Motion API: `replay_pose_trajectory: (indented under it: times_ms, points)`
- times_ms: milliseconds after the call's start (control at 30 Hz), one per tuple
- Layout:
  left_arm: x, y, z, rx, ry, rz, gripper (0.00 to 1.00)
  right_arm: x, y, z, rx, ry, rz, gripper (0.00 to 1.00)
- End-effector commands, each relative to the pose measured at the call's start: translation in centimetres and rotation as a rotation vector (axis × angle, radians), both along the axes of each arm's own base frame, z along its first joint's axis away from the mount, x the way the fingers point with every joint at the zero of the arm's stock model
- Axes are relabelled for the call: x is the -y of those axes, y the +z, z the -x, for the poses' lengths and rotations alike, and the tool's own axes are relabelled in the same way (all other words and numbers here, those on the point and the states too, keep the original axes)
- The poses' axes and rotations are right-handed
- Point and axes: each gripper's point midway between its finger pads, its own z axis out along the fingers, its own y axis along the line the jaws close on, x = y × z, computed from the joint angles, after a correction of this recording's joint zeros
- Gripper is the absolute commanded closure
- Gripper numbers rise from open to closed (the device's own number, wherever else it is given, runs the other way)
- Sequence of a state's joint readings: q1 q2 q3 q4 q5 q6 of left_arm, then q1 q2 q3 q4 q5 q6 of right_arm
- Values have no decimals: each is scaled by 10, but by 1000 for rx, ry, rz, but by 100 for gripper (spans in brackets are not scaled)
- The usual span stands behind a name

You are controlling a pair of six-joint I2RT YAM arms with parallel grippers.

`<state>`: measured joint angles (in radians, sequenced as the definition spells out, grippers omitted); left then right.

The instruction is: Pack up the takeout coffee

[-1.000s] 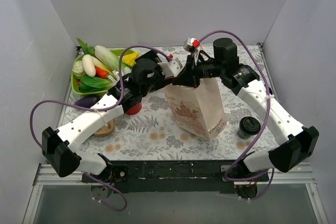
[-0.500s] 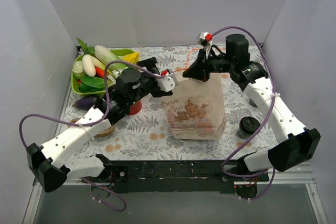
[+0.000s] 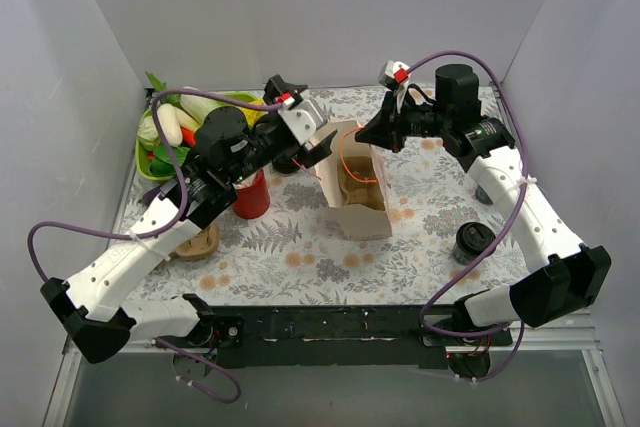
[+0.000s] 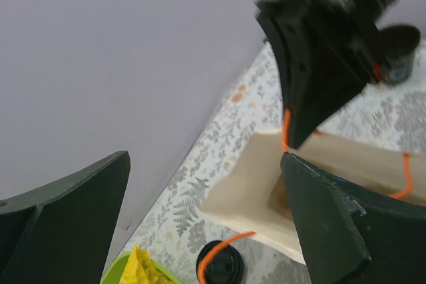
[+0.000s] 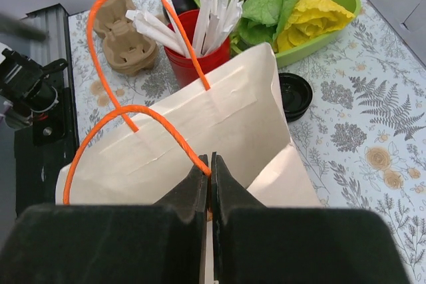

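The takeout coffee, a small black cup with a round dark top, stands on the table at the right front, apart from both grippers. A beige paper bag with orange handles stands upright mid-table, its mouth open. My right gripper is above the bag's far rim. In the right wrist view it is shut on one orange handle. My left gripper is open and empty, just left of the bag's mouth. In the left wrist view it spans the bag's edge.
A black lid lies left of the bag, also in the wrist views. A red straw cup, a green vegetable tray and a cardboard carrier stand left. Another dark cup is half hidden behind the right forearm.
The bag has gone from tilted to upright with its mouth open. My left gripper has moved up and slightly right. The right gripper still holds the handle.
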<state>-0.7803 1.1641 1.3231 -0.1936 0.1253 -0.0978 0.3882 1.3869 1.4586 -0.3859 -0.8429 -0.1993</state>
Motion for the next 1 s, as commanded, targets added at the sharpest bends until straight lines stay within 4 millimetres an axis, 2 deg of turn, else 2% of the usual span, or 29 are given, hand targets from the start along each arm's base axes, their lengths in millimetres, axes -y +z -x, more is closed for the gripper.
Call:
replay_pose_trajectory:
  times_ms: [0,33,100,133,233,267,333,500,600,800,833,967]
  points:
    - [-18,49,-20,-9,161,178,2,8,3,10,62,2,31,99]
    - [-29,55,-27,-12,234,199,2,10,1,10,62,-7,37,99]
    - [-35,49,-31,-85,288,224,2,16,0,11,61,-20,44,99]
    - [-38,36,-31,-140,311,205,2,17,0,12,62,-19,48,99]
    - [-51,18,-22,-247,363,250,2,22,-2,14,73,-33,65,99]
    - [-53,5,-21,-275,378,245,2,24,-3,15,72,-41,68,99]
    - [-51,-8,-16,-333,369,245,2,27,-5,14,63,-62,75,99]
    - [-27,-42,-5,-495,280,228,2,31,-10,20,50,-66,82,99]
    - [-21,-57,-13,-543,305,250,2,34,-13,23,52,-70,97,99]
    - [13,-79,-15,-639,212,244,2,40,-19,30,52,-77,117,99]
    - [22,-78,-11,-653,160,244,2,40,-20,31,51,-78,119,99]
    - [37,-86,-15,-703,116,229,2,44,-21,38,62,-75,125,99]
